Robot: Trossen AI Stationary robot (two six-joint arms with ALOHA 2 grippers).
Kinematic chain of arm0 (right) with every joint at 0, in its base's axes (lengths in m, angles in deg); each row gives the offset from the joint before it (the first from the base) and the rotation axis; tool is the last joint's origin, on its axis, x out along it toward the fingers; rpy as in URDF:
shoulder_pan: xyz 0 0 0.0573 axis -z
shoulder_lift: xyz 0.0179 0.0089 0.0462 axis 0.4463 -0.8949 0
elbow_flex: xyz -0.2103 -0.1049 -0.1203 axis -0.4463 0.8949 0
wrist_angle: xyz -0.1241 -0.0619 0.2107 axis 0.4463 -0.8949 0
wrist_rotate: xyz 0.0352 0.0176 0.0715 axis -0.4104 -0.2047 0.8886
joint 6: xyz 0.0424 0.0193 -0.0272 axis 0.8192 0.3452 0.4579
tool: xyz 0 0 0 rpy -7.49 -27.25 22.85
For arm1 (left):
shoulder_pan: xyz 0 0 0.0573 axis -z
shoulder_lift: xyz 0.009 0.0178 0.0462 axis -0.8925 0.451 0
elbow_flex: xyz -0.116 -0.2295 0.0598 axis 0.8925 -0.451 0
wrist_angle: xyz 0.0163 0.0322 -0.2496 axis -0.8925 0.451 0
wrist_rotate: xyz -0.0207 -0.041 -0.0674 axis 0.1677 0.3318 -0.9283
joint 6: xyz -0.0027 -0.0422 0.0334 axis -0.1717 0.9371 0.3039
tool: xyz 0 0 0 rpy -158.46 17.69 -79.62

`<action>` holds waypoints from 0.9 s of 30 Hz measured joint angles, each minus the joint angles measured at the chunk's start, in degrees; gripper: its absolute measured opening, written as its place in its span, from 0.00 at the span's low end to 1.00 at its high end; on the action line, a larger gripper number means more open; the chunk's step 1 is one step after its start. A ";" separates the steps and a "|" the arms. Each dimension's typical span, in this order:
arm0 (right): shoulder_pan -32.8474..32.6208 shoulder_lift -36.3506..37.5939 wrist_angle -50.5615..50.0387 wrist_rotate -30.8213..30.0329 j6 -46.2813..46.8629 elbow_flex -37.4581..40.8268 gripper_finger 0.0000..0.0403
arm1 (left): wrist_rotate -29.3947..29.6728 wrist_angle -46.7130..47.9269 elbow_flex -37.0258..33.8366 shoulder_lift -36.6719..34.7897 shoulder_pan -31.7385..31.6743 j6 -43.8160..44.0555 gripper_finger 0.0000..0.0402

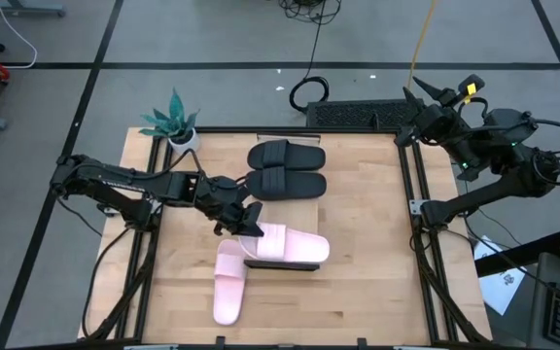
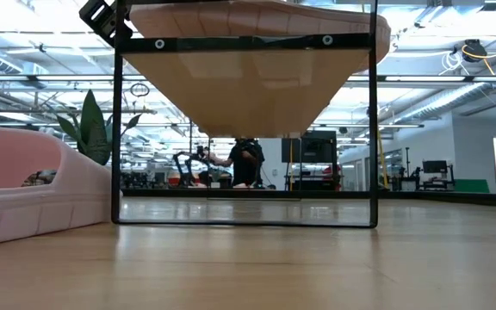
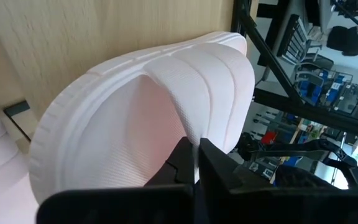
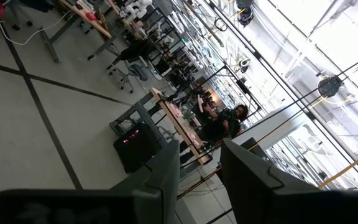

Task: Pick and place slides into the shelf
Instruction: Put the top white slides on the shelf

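Observation:
One pale pink slide lies crosswise over the near end of the shelf, whose dark frame fills the low view. My left gripper is shut on that slide's strap. The second pink slide rests sole-down on the table by the shelf's near left corner and shows again in the low view. Both black slides sit side by side on the shelf's far half. My right gripper waits open beyond the table's far right corner. My left gripper pinches the pink slide's wide strap at its edge between the two fingers. It comes from the table's left, slanting down. The slide sits upright over the shelf's near end; I cannot tell whether its sole rests there or hovers just above.
A small potted plant stands at the table's far left corner. A black mesh-topped box stands just past the far edge. Bare tabletop stretches to the right of the shelf. A person sits far off in the room.

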State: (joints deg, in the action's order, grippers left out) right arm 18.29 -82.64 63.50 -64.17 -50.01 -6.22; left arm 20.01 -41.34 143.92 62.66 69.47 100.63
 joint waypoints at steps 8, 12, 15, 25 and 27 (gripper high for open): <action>0.00 -0.01 -0.01 0.00 0.00 0.00 0.27 | 0.15 1.41 0.00 0.00 -0.29 -0.85 0.04; 0.00 -0.01 -0.01 0.00 0.00 0.00 0.27 | 0.06 2.27 0.00 0.00 -0.66 -1.37 0.11; -0.01 0.00 0.01 0.00 0.00 0.00 0.27 | 0.08 2.29 0.00 0.00 -0.66 -1.52 0.16; -0.01 -0.01 0.01 0.00 0.00 0.00 0.27 | -1.04 2.15 0.00 0.00 -0.70 -0.51 0.25; -0.01 -0.01 0.01 -0.02 0.00 0.00 0.27 | -1.36 1.74 -0.02 0.00 -0.68 -0.12 0.26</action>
State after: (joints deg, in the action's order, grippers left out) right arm 18.28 -82.65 63.52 -64.18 -50.01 -6.22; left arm 18.65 -39.60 143.90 62.66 68.80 100.51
